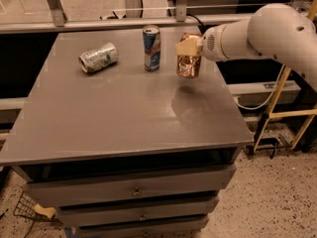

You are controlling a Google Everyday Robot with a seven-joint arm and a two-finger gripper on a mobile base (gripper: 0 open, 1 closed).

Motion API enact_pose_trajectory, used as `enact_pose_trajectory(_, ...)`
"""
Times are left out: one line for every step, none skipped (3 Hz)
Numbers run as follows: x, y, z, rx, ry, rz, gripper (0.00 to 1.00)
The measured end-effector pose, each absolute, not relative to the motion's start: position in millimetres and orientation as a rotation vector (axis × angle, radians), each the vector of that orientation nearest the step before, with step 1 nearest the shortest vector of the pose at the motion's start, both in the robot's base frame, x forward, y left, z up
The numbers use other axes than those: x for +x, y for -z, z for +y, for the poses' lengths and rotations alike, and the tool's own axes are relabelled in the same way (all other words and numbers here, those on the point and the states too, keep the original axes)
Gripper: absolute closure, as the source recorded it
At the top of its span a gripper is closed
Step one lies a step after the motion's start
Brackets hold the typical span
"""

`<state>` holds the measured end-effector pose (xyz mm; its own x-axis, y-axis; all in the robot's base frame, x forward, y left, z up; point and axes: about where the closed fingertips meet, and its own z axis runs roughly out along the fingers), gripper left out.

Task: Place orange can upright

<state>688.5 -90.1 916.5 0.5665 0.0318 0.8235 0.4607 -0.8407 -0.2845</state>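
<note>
The orange can (188,62), shiny copper-orange, is held upright above the back right of the grey table (114,113). My gripper (188,47) reaches in from the right on the white arm (267,31). Its cream fingers (186,46) sit at the can's upper part, and they still hold it. The can's base looks to be just above the tabletop.
A taller slim blue can (151,48) stands upright just left of the orange can. A green-and-silver can (98,57) lies on its side at the back left. A metal rail (124,23) runs behind the table. Drawers (133,190) are below the front edge.
</note>
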Motion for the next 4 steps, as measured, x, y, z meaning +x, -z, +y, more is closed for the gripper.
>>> enact_pose_trajectory(684, -899, -85, -2.347, 1.429, -0.768, 1.0)
enact_pose_trajectory(683, -884, -76, -2.317, 1.665, -1.021, 1.0)
enact_pose_trajectory(684, -882, -74, -2.29, 1.722, -1.052, 1.0)
enact_pose_trajectory(684, -883, -74, -2.29, 1.722, -1.051, 1.0)
